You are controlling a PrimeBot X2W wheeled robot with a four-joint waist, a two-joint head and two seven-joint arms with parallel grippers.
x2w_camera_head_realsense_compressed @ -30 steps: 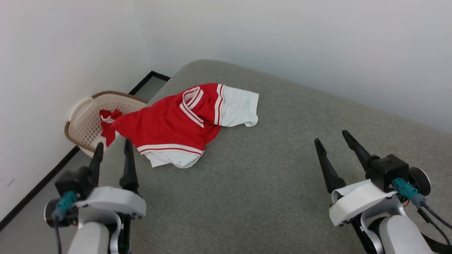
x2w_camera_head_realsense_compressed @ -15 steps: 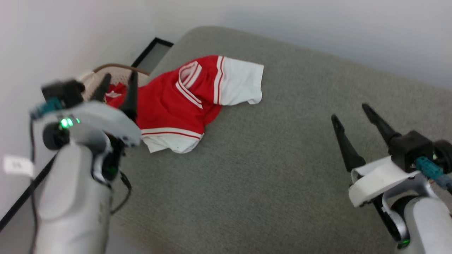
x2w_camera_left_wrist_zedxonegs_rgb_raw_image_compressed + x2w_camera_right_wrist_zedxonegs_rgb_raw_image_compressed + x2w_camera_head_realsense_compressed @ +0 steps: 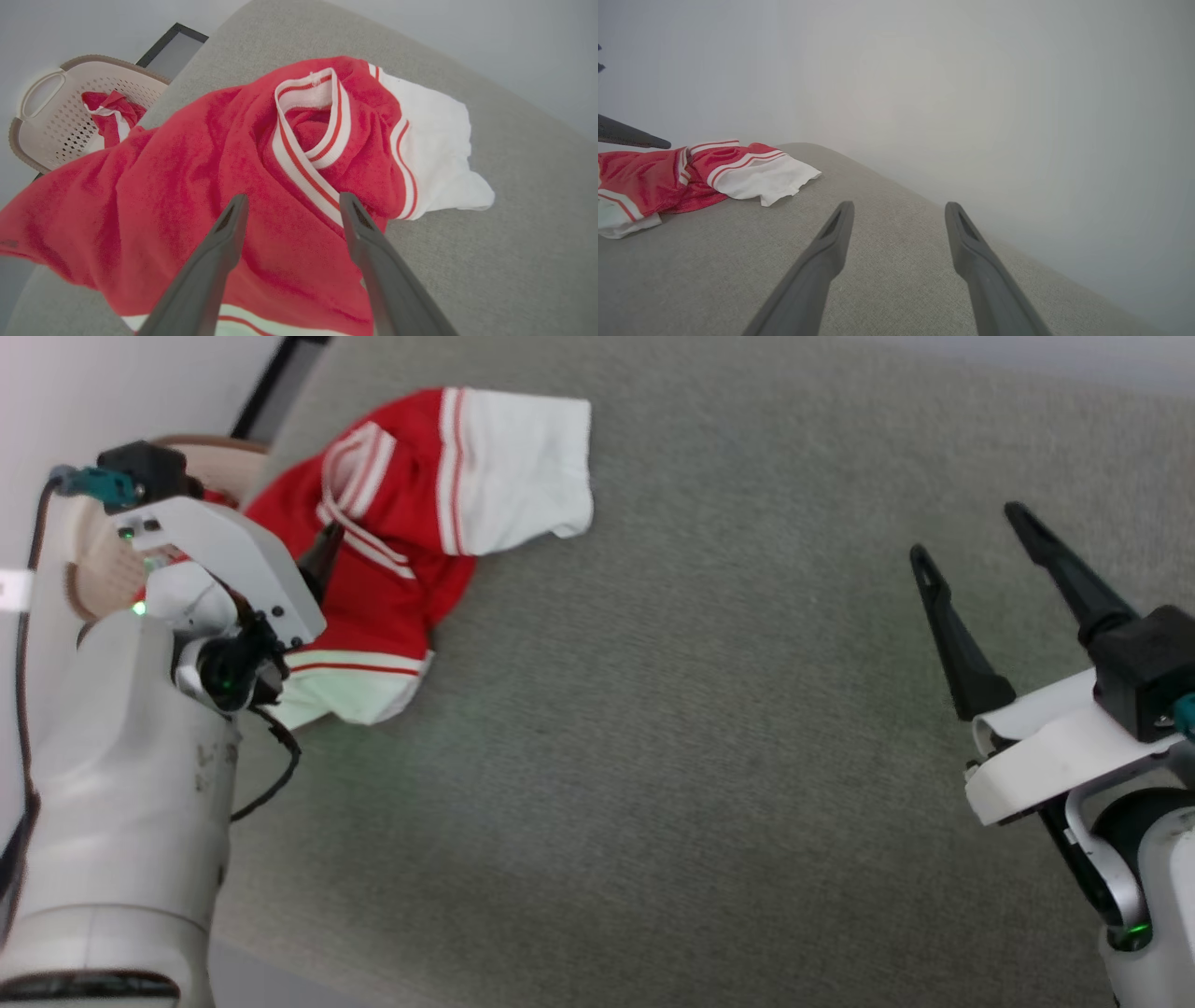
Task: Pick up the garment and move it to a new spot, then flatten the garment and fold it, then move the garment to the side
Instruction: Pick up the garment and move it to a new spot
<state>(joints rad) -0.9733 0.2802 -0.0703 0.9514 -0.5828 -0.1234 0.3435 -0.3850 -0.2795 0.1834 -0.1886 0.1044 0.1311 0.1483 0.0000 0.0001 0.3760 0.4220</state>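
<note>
The garment [image 3: 392, 513], a red T-shirt with white sleeves and striped trim, lies crumpled at the far left of the grey padded surface [image 3: 653, 728]. My left gripper [image 3: 289, 201] is open, its fingers pointing at the red body fabric [image 3: 187, 186] just below the striped neckline [image 3: 303, 163]; nothing is between them. In the head view the left wrist hides most of that gripper [image 3: 322, 553]. My right gripper [image 3: 966, 532] is open and empty over bare surface at the right, far from the garment [image 3: 658, 177].
A cream perforated basket [image 3: 46, 116] with a brown rim stands off the surface's left edge, beside the wall, with a red-and-white piece of cloth [image 3: 110, 112] in it. The grey surface extends widely to the right of the garment. A white wall backs the surface.
The head camera has tilted down, shifting the whole picture. My left arm has come down and reached forward over the garment. The right gripper stays open in about the same pose.
</note>
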